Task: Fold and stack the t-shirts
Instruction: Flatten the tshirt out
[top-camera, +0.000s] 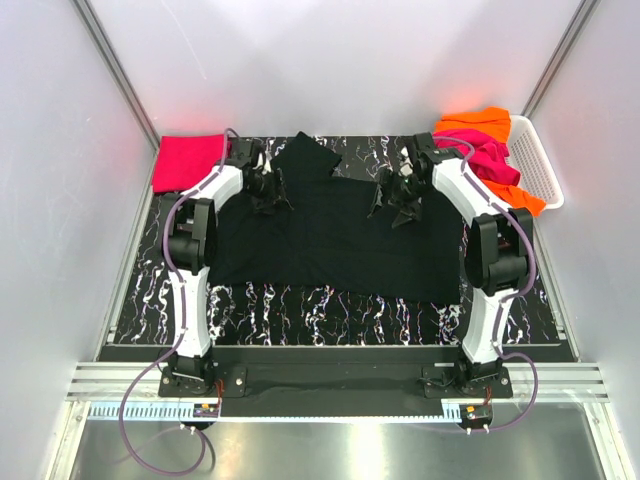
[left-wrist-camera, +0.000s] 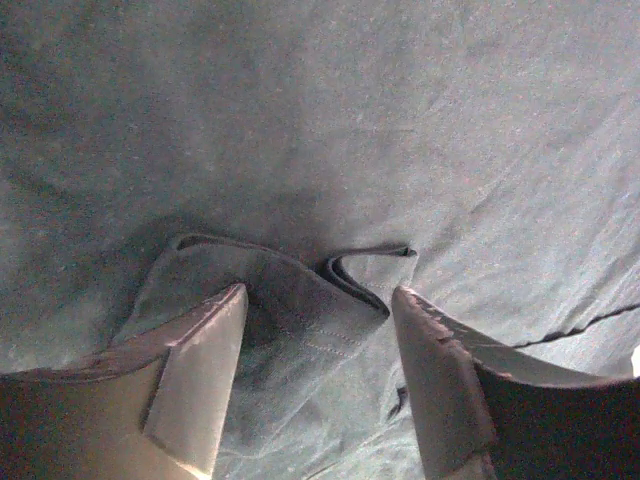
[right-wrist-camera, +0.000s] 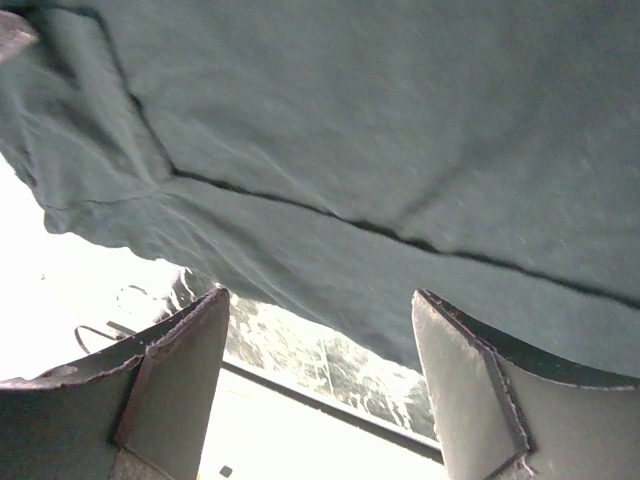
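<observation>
A large black t-shirt (top-camera: 330, 240) lies spread over the middle of the table. My left gripper (top-camera: 268, 192) hovers low over its back left part, open. In the left wrist view, a raised hem fold (left-wrist-camera: 300, 300) of the black cloth lies between the open left gripper's (left-wrist-camera: 319, 291) spread fingers without being pinched. My right gripper (top-camera: 400, 200) is over the shirt's back right part. In the right wrist view, the right gripper (right-wrist-camera: 320, 293) is open and empty, with the shirt's edge (right-wrist-camera: 300, 270) just past its tips. A red-pink t-shirt (top-camera: 188, 162) lies folded at the back left.
A white lattice basket (top-camera: 540, 165) stands at the back right, with an orange t-shirt (top-camera: 478, 122) and a magenta t-shirt (top-camera: 490, 160) draped over it. The black marbled tabletop (top-camera: 300, 305) shows in front of the black shirt. Pale walls close in the sides and back.
</observation>
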